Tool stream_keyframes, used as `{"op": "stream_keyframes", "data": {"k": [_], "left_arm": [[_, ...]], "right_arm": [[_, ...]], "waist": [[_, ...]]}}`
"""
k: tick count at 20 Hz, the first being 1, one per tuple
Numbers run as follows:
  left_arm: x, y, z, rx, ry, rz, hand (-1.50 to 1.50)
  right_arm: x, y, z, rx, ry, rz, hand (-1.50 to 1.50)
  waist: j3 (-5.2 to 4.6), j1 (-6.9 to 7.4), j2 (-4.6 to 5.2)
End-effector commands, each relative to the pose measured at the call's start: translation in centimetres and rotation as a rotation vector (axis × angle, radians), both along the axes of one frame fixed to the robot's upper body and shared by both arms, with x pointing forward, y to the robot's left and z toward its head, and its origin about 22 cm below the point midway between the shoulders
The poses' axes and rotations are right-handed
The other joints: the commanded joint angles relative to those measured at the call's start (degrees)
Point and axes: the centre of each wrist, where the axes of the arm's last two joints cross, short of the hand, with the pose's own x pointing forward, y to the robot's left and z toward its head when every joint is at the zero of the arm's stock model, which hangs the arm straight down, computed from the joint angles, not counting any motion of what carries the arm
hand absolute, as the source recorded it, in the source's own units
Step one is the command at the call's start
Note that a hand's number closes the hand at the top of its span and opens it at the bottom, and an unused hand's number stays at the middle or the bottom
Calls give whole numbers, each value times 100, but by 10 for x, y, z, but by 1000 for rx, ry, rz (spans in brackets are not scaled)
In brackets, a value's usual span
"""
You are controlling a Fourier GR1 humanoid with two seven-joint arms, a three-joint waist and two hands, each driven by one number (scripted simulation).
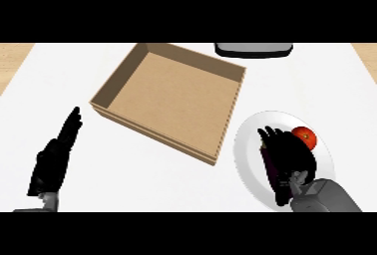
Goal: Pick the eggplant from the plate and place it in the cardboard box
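A dark purple eggplant (pixel 267 162) lies lengthwise on the white plate (pixel 250 134) at the lower right, mostly hidden under my right hand (pixel 290 152). That hand rests over it with fingers stretched toward the plate's far side, and whether they curl round it is hidden. An open cardboard box (pixel 173 97) stands at the middle, to the upper left of the plate, with nothing inside. My left hand (pixel 53 159) sits at the lower left, fingers straight and pointing up, toward the box's left corner.
A red tomato (pixel 305 137) sits on the plate just right of my right hand's fingers. A dark grey appliance (pixel 254 49) stands at the counter's far edge. Wooden strips show at both upper corners beyond the white counter (pixel 147 174).
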Motion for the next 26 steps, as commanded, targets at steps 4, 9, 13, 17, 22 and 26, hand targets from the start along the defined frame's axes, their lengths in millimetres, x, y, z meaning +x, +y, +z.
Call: {"op": "stream_keyframes", "data": {"k": [4, 9, 13, 17, 22, 26], "left_arm": [[6, 18, -3, 1, -8, 17, 0], [-8, 4, 9, 9, 2, 4, 0], [5, 8, 15, 16, 11, 9, 0], [12, -9, 2, 6, 11, 2, 0], [0, 5, -18, -4, 13, -3, 0], [15, -12, 11, 7, -37, -53, 0]], "right_arm": [[0, -12, -13, -36, 44, 23, -150], [-5, -2, -18, 19, 61, -8, 150], [-18, -10, -35, -85, -88, 105, 150], [7, -7, -27, -111, -188, 120, 150], [56, -59, 19, 68, -307, 245, 150], [94, -83, 47, 227, -409, 329, 150]], "waist": [[0, -4, 1], [1, 3, -3], [4, -1, -3], [1, 7, 5], [7, 126, 63], [31, 370, 128]]}}
